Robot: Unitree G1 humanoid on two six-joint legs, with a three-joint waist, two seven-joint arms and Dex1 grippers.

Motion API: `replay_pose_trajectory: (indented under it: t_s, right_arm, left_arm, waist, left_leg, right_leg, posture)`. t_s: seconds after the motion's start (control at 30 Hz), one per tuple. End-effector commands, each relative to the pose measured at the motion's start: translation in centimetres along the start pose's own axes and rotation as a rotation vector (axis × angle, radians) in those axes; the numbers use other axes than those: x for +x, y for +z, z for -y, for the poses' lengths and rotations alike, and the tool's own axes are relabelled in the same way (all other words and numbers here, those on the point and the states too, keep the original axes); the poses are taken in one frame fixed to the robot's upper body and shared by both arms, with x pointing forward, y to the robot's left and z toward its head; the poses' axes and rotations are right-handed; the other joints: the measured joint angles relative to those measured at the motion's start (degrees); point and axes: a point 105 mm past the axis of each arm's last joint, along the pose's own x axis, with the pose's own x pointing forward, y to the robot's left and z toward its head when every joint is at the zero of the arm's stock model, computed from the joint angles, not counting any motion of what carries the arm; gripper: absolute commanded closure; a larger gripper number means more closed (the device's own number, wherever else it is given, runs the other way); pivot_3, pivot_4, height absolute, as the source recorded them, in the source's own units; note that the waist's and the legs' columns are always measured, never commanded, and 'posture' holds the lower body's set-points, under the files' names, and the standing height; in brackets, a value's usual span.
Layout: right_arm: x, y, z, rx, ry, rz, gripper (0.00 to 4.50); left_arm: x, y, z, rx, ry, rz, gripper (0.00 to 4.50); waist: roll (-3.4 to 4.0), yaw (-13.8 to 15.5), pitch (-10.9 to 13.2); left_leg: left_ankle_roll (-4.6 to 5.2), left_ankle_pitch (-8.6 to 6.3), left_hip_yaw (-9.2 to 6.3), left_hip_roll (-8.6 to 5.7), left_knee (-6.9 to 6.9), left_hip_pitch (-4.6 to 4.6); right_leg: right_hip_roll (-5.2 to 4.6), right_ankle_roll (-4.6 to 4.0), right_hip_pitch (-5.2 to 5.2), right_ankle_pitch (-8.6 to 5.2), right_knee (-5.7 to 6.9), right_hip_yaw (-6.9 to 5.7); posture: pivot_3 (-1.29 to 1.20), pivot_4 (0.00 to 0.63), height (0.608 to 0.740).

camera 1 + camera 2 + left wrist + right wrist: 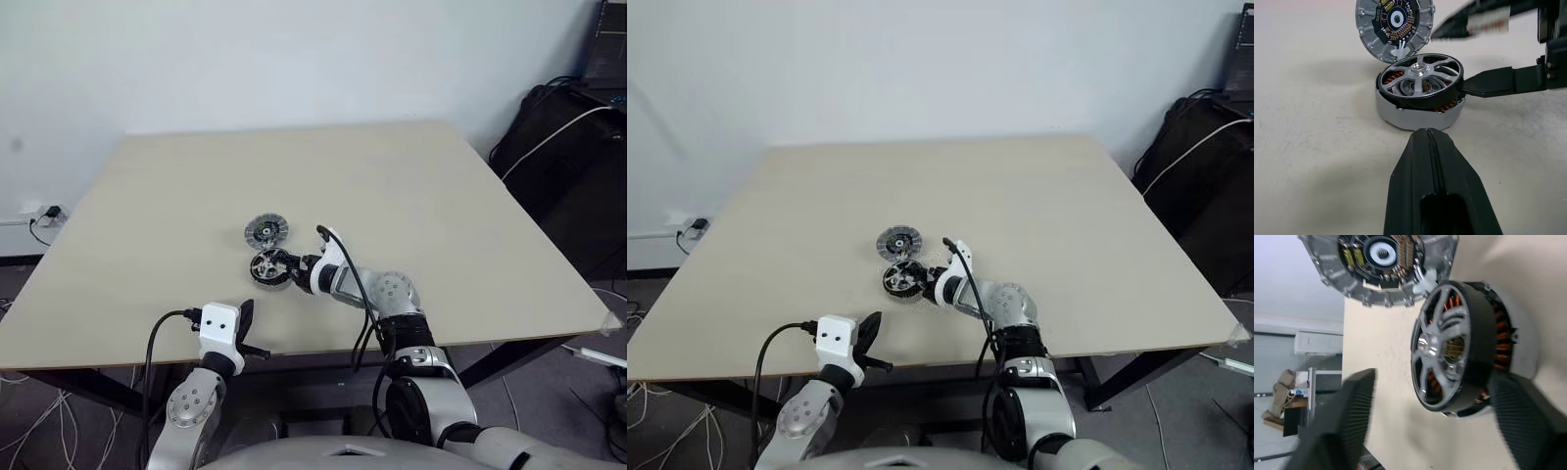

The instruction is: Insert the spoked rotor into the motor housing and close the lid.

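Note:
The spoked rotor [1420, 81], with a black rim, silver spokes and copper windings, sits tilted on the smooth silver-grey motor housing near the table's middle front. Just behind it, touching, lies the lid, a ribbed grey disc with a dark hub. My right gripper [299, 264] is open around the rotor. One of its fingers [1493, 83] is against the rotor's side; the other finger [1342, 421] stands apart from it. My left gripper [245, 328] is shut and holds nothing. It hovers at the table's front edge, pointing at the rotor.
The beige table [441, 196] has wide bare room on all sides of the parts. Black bags and cables [568, 127] stand off its right side. A wall socket with a plug [44, 215] is at the far left.

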Motion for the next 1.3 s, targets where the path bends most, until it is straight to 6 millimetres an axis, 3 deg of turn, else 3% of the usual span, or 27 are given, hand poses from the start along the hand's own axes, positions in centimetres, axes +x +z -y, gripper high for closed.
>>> replay_pose_trajectory:
  t_s: [0.03,0.23,0.37,0.47,0.6,0.8,1.1,1.3]
  right_arm:
    - [0.5,0.3,-4.9,-0.032,0.124,0.025,0.55]
    - [-0.8,0.7,-4.2,-0.069,0.085,0.060,0.55]
    - [-1.9,1.6,-4.3,-0.214,0.072,0.160,0.55]
    - [-2.4,1.9,-5.4,-0.644,0.053,0.269,1.16]
    - [-1.1,0.2,-5.6,-0.966,0.059,0.245,2.52]
    - [1.0,-0.6,-5.4,-1.186,0.046,0.216,4.47]
    - [3.1,-0.1,-5.9,-1.218,0.031,0.194,4.47]
    - [4.0,-0.4,-3.3,-1.208,-0.039,0.115,4.47]
  left_arm:
    - [0.1,1.7,0.0,0.009,-0.001,0.069,4.50]
    - [0.1,1.7,0.0,0.009,-0.004,0.069,4.50]
    - [0.1,1.8,0.0,0.012,-0.008,0.073,4.50]
    - [0.2,2.1,0.0,0.029,-0.008,0.095,4.50]
    - [0.3,2.4,0.1,0.043,-0.008,0.110,4.50]
    - [0.3,2.3,0.1,0.039,-0.003,0.111,4.50]
    - [0.1,2.1,0.0,0.029,0.015,0.109,4.50]
    - [0.0,2.1,0.1,0.024,0.019,0.109,4.50]
  waist:
    - [0.01,0.04,0.04]
    - [0.00,0.02,0.05]
    - [-0.01,0.03,0.05]
    - [-0.01,-0.04,0.07]
    - [-0.14,-0.13,0.08]
    - [-0.36,0.23,0.22]
    - [-0.43,0.41,0.25]
    - [-0.43,0.43,0.25]
  left_leg:
    - [0.01,0.03,0.00,0.00,0.00,-0.02]
    - [0.03,0.02,0.00,-0.01,-0.04,-0.10]
    - [0.06,0.00,-0.01,-0.02,-0.14,-0.13]
    - [0.05,-0.01,0.00,-0.02,-0.15,-0.18]
    - [0.03,0.01,0.02,-0.11,-0.10,-0.13]
    - [-0.06,0.06,-0.02,-0.08,-0.09,-0.11]
    - [-0.07,0.06,-0.05,-0.11,-0.14,-0.11]
    - [-0.07,0.06,-0.07,-0.15,-0.14,-0.11]
  right_leg:
    - [0.01,0.03,-0.02,0.02,0.00,0.00]
    - [0.02,0.01,-0.13,0.02,-0.02,0.04]
    - [-0.11,-0.03,-0.19,0.00,-0.06,0.04]
    - [-0.11,-0.03,-0.24,-0.01,-0.06,0.03]
    - [-0.03,0.00,-0.19,-0.02,-0.06,-0.05]
    - [0.02,-0.01,-0.18,-0.01,-0.03,-0.06]
    - [0.05,-0.03,-0.22,0.00,-0.01,-0.02]
    - [0.05,-0.04,-0.21,0.00,-0.01,0.00]
  posture:
    - [0.00,0.000,0.740]
    - [0.00,0.000,0.740]
    - [0.00,0.000,0.740]
    - [0.00,0.000,0.740]
    - [0.00,0.000,0.740]
    - [0.00,0.000,0.740]
    - [0.00,0.000,0.740]
    - [0.00,0.000,0.740]
